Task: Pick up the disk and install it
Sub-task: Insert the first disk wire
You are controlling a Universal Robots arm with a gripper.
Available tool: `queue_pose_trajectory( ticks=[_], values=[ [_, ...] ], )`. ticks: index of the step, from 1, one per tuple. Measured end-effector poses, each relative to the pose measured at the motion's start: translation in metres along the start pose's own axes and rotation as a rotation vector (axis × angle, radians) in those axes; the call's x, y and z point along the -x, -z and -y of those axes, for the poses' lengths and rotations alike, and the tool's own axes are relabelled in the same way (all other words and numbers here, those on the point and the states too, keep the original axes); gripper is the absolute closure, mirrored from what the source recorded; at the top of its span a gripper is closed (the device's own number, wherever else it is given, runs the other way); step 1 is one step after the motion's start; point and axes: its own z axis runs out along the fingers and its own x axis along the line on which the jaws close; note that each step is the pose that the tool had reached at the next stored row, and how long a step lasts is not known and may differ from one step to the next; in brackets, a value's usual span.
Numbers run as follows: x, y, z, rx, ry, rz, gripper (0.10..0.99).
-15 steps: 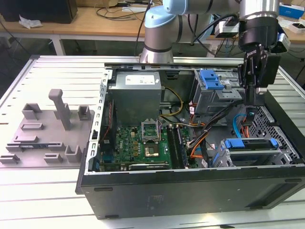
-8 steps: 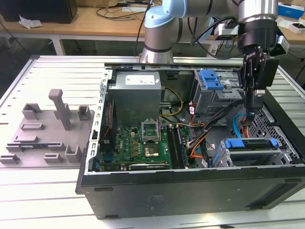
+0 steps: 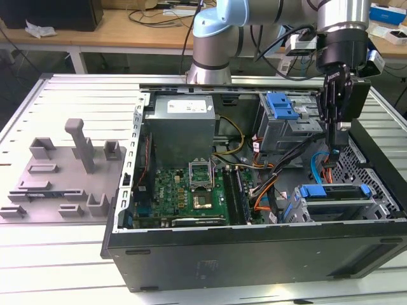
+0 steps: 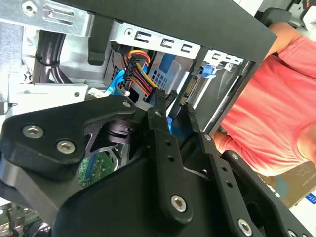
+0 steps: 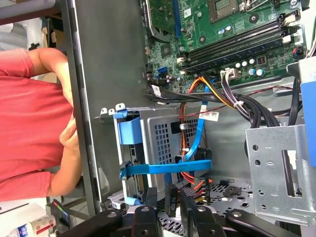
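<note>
The gripper [image 3: 335,143] hung low inside the computer case [image 3: 254,249], near the disk [image 3: 334,192].
The disk, in its blue frame, sat in a metal cage at the exterior view's right end of the case. In the first wrist view the fingers [image 5: 150,203] were only a little apart, with a black plug [image 5: 170,197] showing in the gap. A person in a red shirt [image 5: 29,123] stood beside the case.

Slotted metal table [image 3: 82,95], open computer case [image 3: 254,254] on it, grey fixture [image 3: 57,184] beside
</note>
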Motion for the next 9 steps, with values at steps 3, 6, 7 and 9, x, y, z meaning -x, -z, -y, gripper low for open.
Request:
queue_pose_trajectory(
  ticks=[3, 6, 7, 9],
  values=[
    [0.0000, -0.0001, 0.0000, 0.000, 0.000, -0.0001, 0.769],
    [0.0002, -0.0004, 0.0000, 0.000, 0.000, 0.0000, 0.769],
    [0.0002, -0.0005, 0.0000, 0.000, 0.000, 0.0000, 0.769],
    [0.0003, -0.0008, 0.0000, 0.000, 0.000, -0.0001, 0.769]
  ],
)
